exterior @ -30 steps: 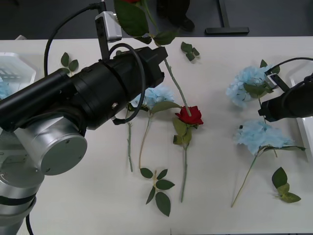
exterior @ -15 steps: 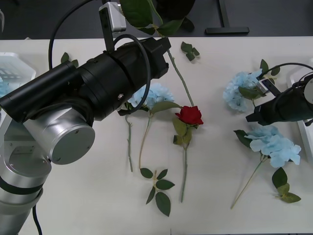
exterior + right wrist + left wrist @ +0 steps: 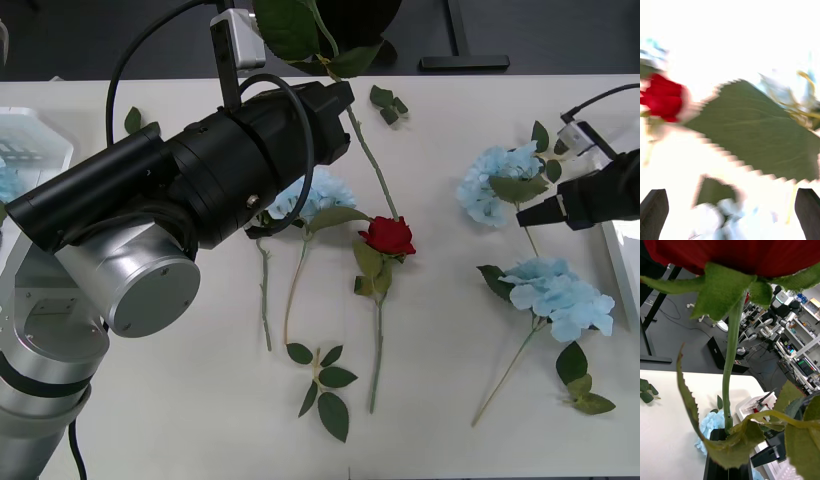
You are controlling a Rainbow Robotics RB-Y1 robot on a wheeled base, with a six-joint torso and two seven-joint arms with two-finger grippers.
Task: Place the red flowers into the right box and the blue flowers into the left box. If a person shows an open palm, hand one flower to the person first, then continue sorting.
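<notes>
Tabletop (image 3: 450, 440), plain cream, carries a red rose (image 3: 388, 236) at frame centre, loose leaf sprigs (image 3: 322, 385) below it, and two blue flowers (image 3: 560, 293) at right. Right jaws (image 3: 528, 212), spread wide, hover by the upper blue flower (image 3: 498, 180) at right edge. Left jaws (image 3: 728, 435) clamp a rose stem (image 3: 731, 367) raised at top centre. Left box (image 3: 30, 140) sits at left edge, right box (image 3: 622, 262) at right edge. Beyond: dark floor (image 3: 560, 35), desk legs, cluttered workstations. No legible writing.
</notes>
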